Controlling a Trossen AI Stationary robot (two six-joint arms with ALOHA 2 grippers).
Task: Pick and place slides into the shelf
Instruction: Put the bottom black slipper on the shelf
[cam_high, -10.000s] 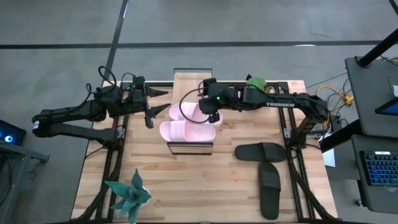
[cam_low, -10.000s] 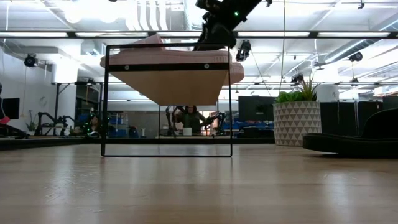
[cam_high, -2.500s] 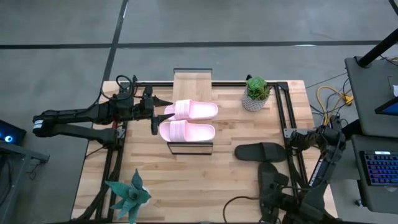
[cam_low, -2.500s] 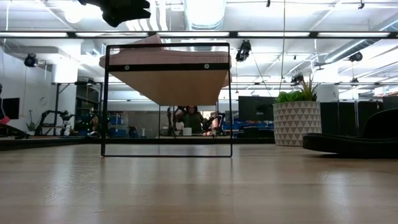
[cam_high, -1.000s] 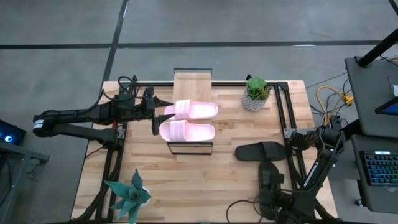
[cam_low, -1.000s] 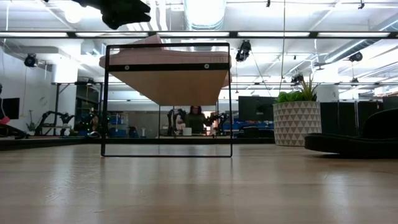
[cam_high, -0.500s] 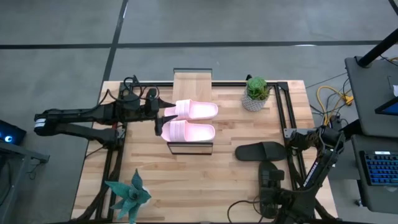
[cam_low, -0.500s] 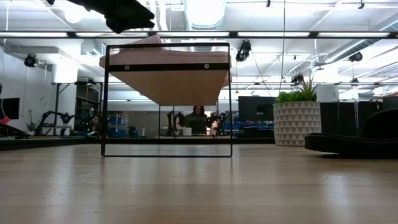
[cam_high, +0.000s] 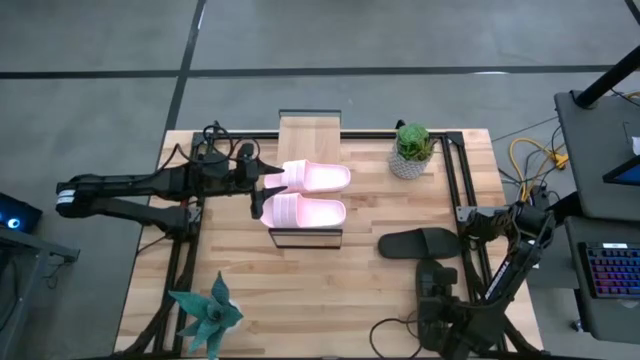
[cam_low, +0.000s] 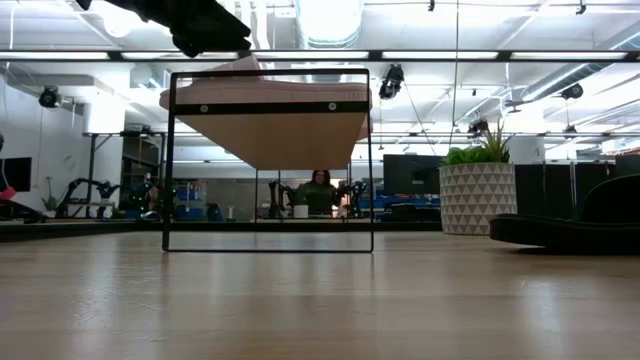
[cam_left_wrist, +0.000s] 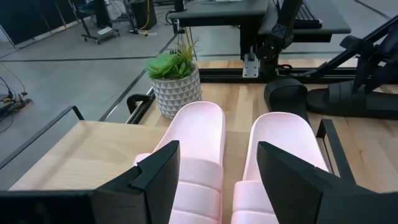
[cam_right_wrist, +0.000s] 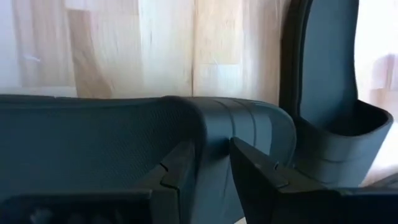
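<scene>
Two light pink slides (cam_high: 310, 178) (cam_high: 302, 211) lie side by side, soles down, on the shelf (cam_high: 309, 130), a wood plank in a black frame. My left gripper (cam_high: 263, 190) hovers open at their ends, its fingers (cam_left_wrist: 155, 171) spread above both slides (cam_left_wrist: 196, 143). Two black slides lie on the table at the right, one (cam_high: 420, 243) farther back and one (cam_high: 433, 285) near the front. My right gripper (cam_high: 438, 302) is down on the near one, part open at its strap. My right gripper has the near black slide's ribbed strap (cam_right_wrist: 214, 140) between its two fingers (cam_right_wrist: 183, 165), close to the strap's edge. It comes at the strap steeply from above. The slide lies on the table, as far as the high view shows.
A potted plant in a patterned white pot (cam_high: 410, 150) stands at the back right, and a teal artificial plant (cam_high: 205, 315) at the front left. Black frame rails (cam_high: 462, 200) run along the table's sides. Bare wood lies between the shelf and the black slides.
My right gripper has come from the shelf down to the near black slide and turned. The slide has stayed where it was, and the pink slides have not moved.
</scene>
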